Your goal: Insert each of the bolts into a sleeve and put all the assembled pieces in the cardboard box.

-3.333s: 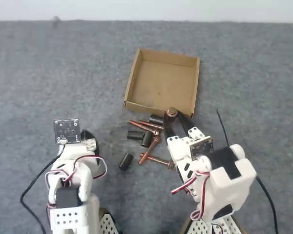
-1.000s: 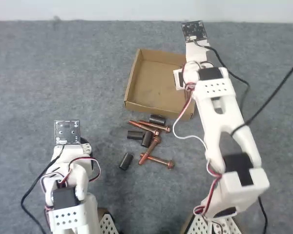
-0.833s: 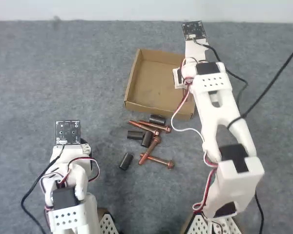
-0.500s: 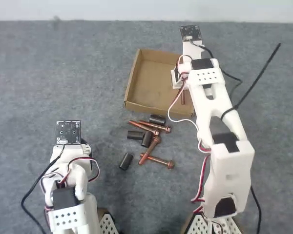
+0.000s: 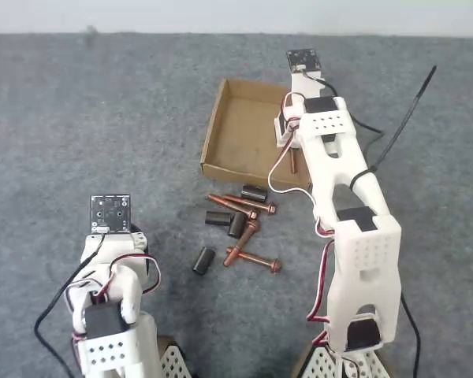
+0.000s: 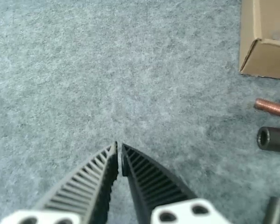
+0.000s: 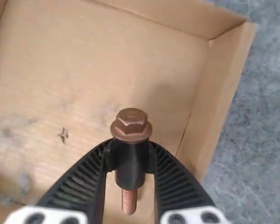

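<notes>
Clamping a black cylindrical sleeve (image 7: 129, 164) with a copper hex-head bolt (image 7: 131, 125) pushed through it, the right gripper (image 7: 129, 148) hangs over the shallow brown cardboard box (image 7: 224, 84), near the box corner on the right arm's side. The piece's long axis lies along the gap between the ribbed fingers (image 7: 91, 177). The hex head stands just past the fingertips and faces the wrist camera, and the threaded tip sticks out of the sleeve's other end, back toward the wrist.

In the high view the right arm stretches out over the box (image 5: 213, 130). A length of the copper shank (image 5: 293, 161) shows under the wrist, running far to near just inside the near wall. It seems to be clear of the box floor, though the arm covers too much to be sure.

On the grey felt-covered desk (image 5: 102, 118), just in front of the box, several loose copper bolts (image 5: 252, 260) lie criss-crossed among four black sleeves (image 5: 202, 260). The nearest bolt lies crosswise with its head toward the right arm's side.

The left gripper (image 6: 119, 150) is closed tip to tip with nothing between its fingers and points at bare desk. Off to its side are a box corner (image 6: 263, 46), a bolt end (image 6: 270, 107) and a sleeve (image 6: 273, 139) lying on its side, bore showing.
</notes>
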Robot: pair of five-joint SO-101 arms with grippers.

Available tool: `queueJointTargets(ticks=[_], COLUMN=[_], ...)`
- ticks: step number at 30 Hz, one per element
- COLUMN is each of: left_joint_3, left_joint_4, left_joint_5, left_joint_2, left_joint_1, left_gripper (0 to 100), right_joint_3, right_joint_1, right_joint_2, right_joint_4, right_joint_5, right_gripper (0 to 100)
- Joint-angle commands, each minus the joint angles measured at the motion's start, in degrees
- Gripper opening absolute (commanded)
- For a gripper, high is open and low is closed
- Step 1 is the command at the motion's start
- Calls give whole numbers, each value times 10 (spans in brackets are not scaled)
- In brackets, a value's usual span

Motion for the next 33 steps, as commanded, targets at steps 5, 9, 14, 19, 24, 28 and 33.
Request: queueJointTargets(ticks=[5, 9, 14, 19, 24, 28, 33], left_joint_3=[-6, -6, -6, -6, -5, -5, -5], left_joint_4=[2, 2, 2, 2, 2, 2, -1], left_joint_5=[-4, -4, -4, -4, -6, -6, -7], left_joint_2=[-6, -6, -6, -6, -6, -6, -6], left_joint_1=[-3, -3, -3, -3, -3, -6, -55], left_gripper=[11, 11, 11, 11, 11, 11, 11], right_joint_3=[-41, -47, -47, -47, -47, -45, 6], right_joint_1=[0, 1, -15, -45, -97, -148, -195], right_joint_2=[-25, -51, -121, -189, -242, -262, -271], right_joint_4=[58, 62, 110, 190, 298, 385, 404], right_joint_5=[-7, -7, -8, -10, -78, -93, -114], right_gripper=[177, 92, 23, 7, 7, 7, 7])
